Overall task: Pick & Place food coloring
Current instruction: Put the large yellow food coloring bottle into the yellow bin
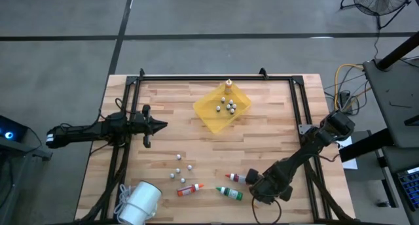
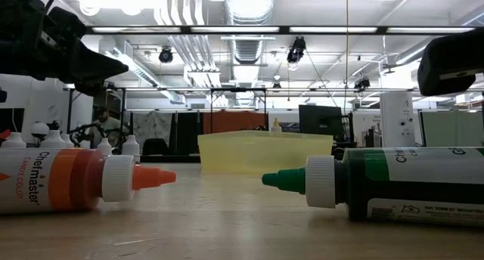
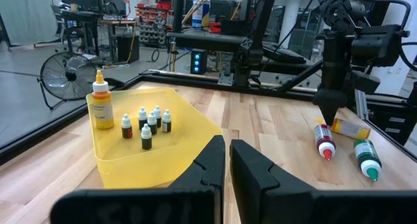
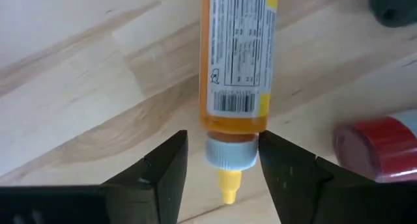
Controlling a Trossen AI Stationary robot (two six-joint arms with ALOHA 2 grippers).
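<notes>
A yellow food coloring bottle (image 4: 236,68) lies on its side on the wooden table. My right gripper (image 4: 225,162) points down over it, open, one finger on either side of its white cap collar (image 4: 229,152). The gripper's body hides this bottle in the high view. Beside it lie a red bottle (image 1: 236,178), a green one (image 1: 230,193) and an orange one (image 1: 190,190). Another yellow-orange bottle (image 3: 100,105) stands upright in the yellow tray (image 1: 208,120). My left gripper (image 1: 159,125) waits shut and level at the table's left. My right gripper has one finger (image 4: 287,165) close against the white cap collar of the lying yellow bottle. I cannot tell whether it touches. The other finger stands clear of the collar.
Several small white-capped vials (image 3: 148,125) stand in the tray. More such vials (image 1: 178,167) are scattered left of the bottles, and a white roll (image 1: 141,202) lies at the near left corner. A black frame (image 1: 216,78) runs around the table.
</notes>
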